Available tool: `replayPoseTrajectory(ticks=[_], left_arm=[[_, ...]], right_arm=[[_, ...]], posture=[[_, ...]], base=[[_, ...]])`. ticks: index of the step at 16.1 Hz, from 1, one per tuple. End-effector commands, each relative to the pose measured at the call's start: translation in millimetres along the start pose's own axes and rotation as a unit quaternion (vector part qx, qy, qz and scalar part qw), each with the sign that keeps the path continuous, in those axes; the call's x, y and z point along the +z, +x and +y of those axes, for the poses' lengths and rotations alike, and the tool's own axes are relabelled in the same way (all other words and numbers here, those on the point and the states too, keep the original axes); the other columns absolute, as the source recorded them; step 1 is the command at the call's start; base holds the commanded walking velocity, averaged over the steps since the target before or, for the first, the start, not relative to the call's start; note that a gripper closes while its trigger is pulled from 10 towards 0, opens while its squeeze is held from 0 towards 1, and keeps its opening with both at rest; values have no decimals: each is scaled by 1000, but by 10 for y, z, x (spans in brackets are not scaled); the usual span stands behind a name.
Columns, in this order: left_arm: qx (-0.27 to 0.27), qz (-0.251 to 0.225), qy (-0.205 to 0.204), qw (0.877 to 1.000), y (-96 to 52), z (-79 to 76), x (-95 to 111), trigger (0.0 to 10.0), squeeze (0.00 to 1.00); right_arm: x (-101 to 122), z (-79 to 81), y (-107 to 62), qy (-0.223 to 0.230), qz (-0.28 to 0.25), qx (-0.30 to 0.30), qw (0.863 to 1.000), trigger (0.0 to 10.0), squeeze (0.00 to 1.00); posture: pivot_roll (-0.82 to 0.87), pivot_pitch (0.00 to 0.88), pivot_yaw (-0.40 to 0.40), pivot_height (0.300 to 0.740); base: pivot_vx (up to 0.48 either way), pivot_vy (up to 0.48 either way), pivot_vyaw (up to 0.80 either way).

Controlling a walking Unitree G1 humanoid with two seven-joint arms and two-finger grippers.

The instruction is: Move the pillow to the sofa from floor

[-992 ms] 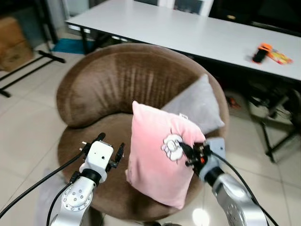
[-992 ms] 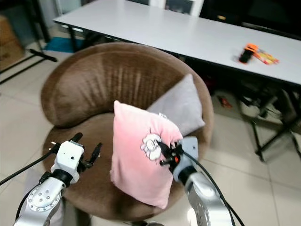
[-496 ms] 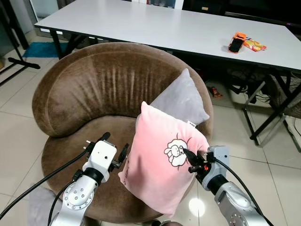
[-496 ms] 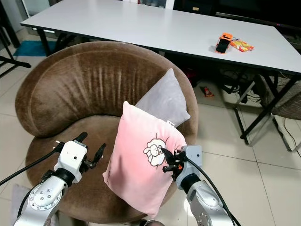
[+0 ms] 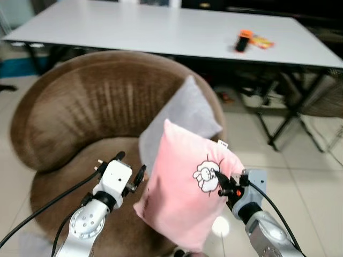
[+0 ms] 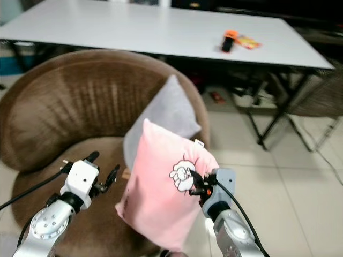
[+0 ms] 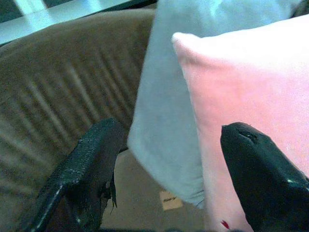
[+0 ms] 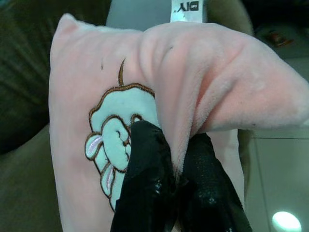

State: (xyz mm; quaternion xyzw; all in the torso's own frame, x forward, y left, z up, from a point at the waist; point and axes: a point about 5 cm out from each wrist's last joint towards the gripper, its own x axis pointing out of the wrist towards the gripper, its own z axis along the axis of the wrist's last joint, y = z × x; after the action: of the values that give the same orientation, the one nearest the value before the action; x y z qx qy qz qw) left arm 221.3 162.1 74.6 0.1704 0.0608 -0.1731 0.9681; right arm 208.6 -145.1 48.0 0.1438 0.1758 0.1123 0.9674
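**A:** Your right claw [image 8: 176,186] is pinching a fold of the pink pillow [image 5: 185,198]. Both black fingers [image 8: 145,179] are clamped tight on the plush, right beside the embroidered sheep [image 8: 113,145].

**B:** And where does that leave the pillow?

**A:** It hangs from your grip, upright and a bit tilted, over the front right part of the brown sofa's seat [image 5: 59,198]. I can't tell whether its lower corner touches the cushion. A white tag [image 8: 187,9] sticks out at its top edge.

**B:** What about the left side?

**A:** Your left claw [image 7: 169,169] is spread wide, fingers well apart, holding nothing. It hovers over the seat just beside the pillow's left edge, and one finger [image 7: 258,183] sits very near the pink fabric. You can see that arm's white wrist housing [image 5: 114,179] with black cables trailing off it.

**B:** What's behind the pillow?

**A:** A grey cushion [image 5: 179,120] leans against the sofa's curved backrest [image 5: 86,107], directly behind the pink one. Past the sofa stands a long white desk [image 5: 134,27], and on it, towards the right, lies an orange and black object [image 5: 244,40]. I can't tell what it is. To the right, tiled floor [image 5: 300,176] and black desk legs [image 5: 286,115].
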Motion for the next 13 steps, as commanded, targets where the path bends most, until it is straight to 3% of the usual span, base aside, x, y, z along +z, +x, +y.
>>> replayPoseTrajectory(ticks=[1, 9, 11, 13], left_arm=[[-8, -4, -1, 1000, 11, -5, 32, 10000, 0], [-14, -4, 5, 1000, -34, -13, 31, 10000, 0], [-15, -8, 8, 1000, -35, -28, 41, 10000, 0], [-14, -10, 5, 1000, -43, -34, 51, 10000, 0]], right_arm=[[140, 24, 1, -11, -24, 7, 1000, 10000, 0], [173, 69, -23, -18, -27, 14, 999, 10000, 0], [212, 89, 10, -33, -30, 36, 998, 10000, 0], [252, 101, 42, -38, -33, 46, 998, 10000, 0]], posture=[[37, 0, -11, 740], [38, 0, -11, 740], [40, 0, -16, 740], [43, 0, -19, 740]], base=[[0, 0, -788], [0, 0, -778], [0, 0, 0], [0, -399, 0]])
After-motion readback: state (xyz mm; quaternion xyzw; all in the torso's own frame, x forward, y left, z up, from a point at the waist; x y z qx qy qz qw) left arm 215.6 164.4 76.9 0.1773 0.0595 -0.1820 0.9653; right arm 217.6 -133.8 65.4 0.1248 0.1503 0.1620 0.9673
